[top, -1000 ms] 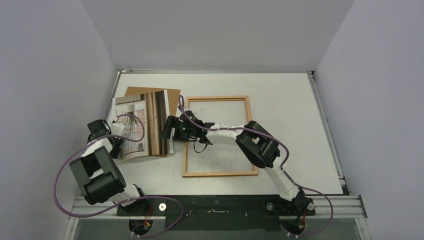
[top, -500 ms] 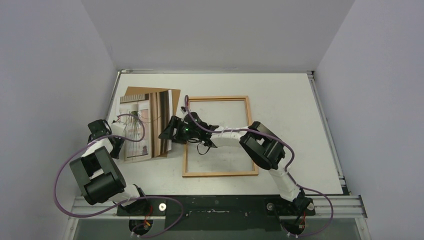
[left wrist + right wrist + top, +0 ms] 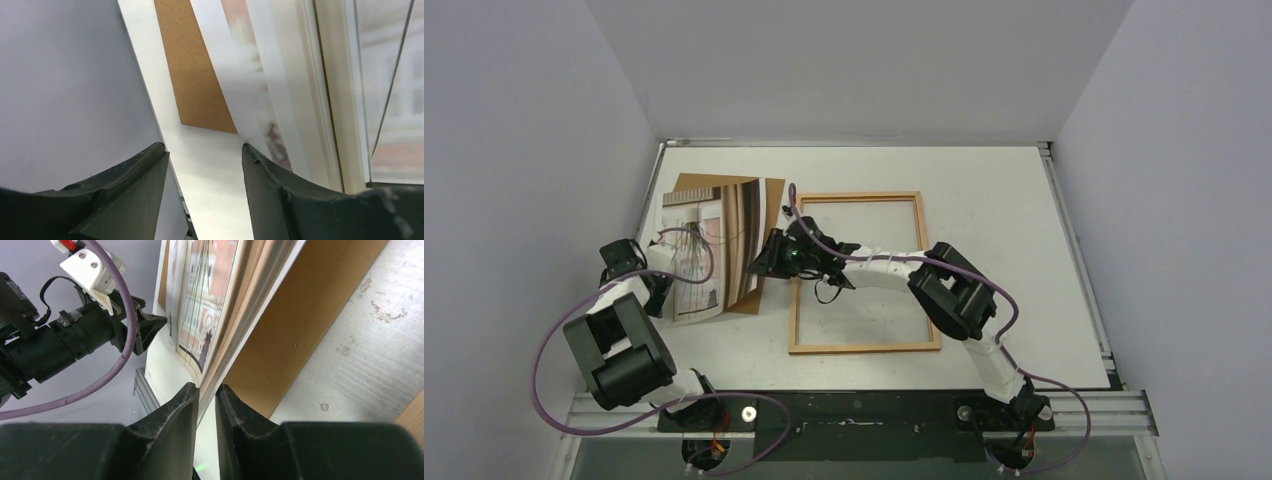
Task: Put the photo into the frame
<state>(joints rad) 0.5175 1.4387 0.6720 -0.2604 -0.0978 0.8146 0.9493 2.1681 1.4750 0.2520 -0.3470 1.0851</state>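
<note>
White table (image 3: 1004, 230) with the frame (image 3: 864, 348), grey walls (image 3: 524, 120) around

We find the frame (image 3: 864, 348) lying flat mid-table (image 3: 1004, 250). Just to its left, apart from it, the backing sheet (image 3: 694, 183) lies flat too. The photo (image 3: 709, 250) sits over that sheet, with its right edge raised off it between the 2 fingers of the right gripper (image 3: 206, 392). Its left edge is beside the left gripper (image 3: 202, 155). The sheet's far and right margins stick out from under the photo.
</note>
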